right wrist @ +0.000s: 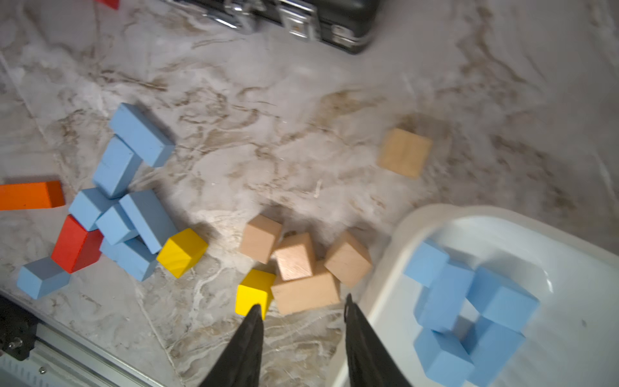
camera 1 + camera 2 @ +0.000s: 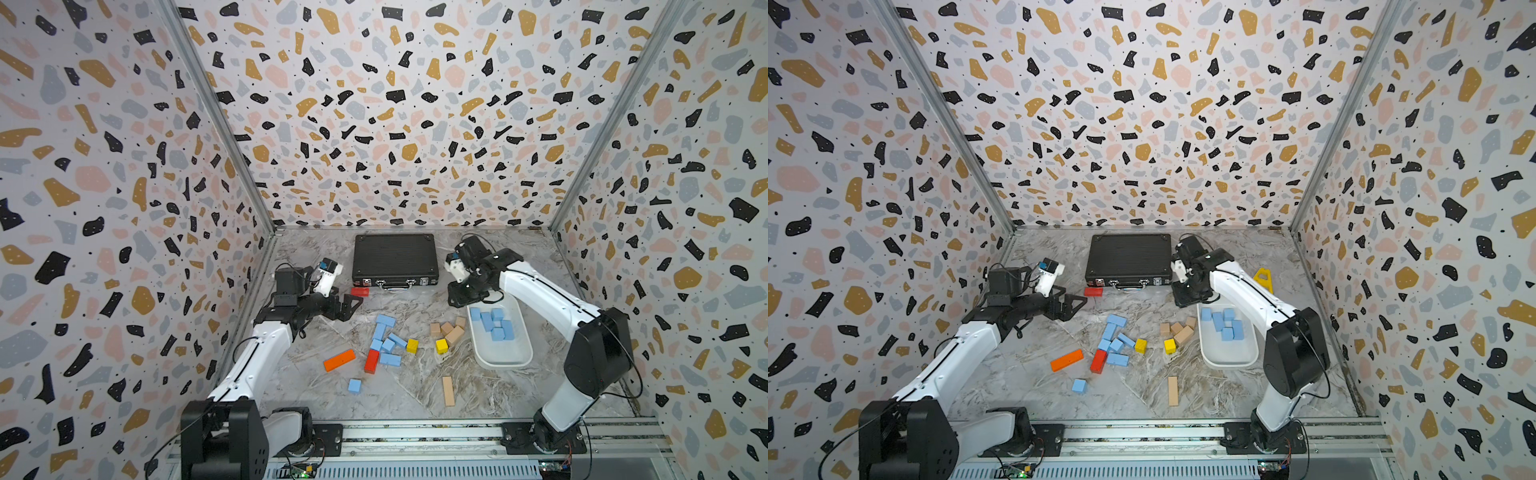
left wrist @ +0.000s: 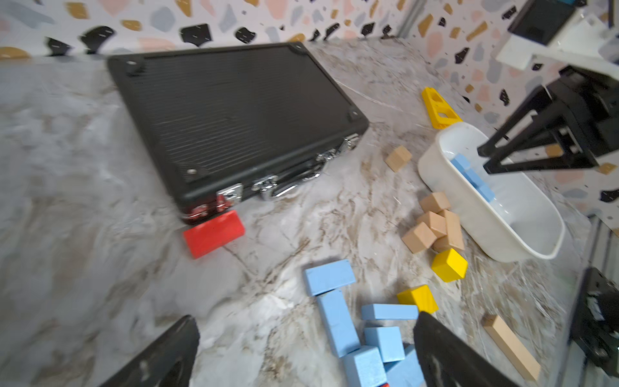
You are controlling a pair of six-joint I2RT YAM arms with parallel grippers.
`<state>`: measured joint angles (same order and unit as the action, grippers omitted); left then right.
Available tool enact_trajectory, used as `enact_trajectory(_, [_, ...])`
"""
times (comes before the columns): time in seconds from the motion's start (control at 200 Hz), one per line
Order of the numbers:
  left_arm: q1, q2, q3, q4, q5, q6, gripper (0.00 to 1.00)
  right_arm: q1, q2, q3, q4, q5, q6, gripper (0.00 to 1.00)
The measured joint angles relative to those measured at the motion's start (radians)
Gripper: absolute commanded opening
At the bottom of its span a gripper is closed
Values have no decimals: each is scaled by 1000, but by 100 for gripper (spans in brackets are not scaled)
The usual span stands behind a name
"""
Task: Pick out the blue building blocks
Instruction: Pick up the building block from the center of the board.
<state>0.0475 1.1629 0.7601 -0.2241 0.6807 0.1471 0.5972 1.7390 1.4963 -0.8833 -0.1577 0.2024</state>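
Note:
Several blue building blocks [image 2: 386, 340] lie in a loose heap mid-table, also in the wrist views [image 3: 338, 321] [image 1: 134, 187]. One blue cube [image 2: 354, 386] sits alone nearer the front. More blue blocks [image 2: 494, 324] [image 1: 462, 301] lie inside the white tray [image 2: 505, 365]. My left gripper [image 2: 353, 305] [image 3: 306, 320] hovers left of and behind the heap, jaws wide open and empty. Above the table just left of the tray's far end, my right gripper [image 2: 457, 297] [image 1: 301, 308] is open, with nothing between its fingers.
A shut black case [image 2: 395, 257] lies at the back with a red block [image 2: 360, 291] at its front corner. An orange bar [image 2: 339, 360], a red block [image 2: 371, 360], two yellow cubes [image 2: 412, 345], tan blocks [image 2: 449, 330] and a tan bar [image 2: 448, 390] lie around the heap. A yellow piece [image 2: 1263, 279] lies behind the tray.

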Motion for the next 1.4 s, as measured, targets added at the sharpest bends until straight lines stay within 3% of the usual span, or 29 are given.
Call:
enact_trajectory(0.21, [70,-26,-19,1,-33,-2,100,199,177,113,9,-33,0,41])
enact_trajectory(0.365, [93,-31,-21,3,-46,-6,100,270,229,119,12,-53,0,41])
enact_trajectory(1.261, [102,-31,-36,46,-7,-60,100,311,381,150,54,-34,-19,37])
enact_trajectory(1.336, [102,-31,-36,46,-5,-62,100,311,391,173,55,-30,-24,32])
enact_trajectory(1.401, [102,-31,-36,47,-5,-63,100,311,398,192,56,-28,-28,21])
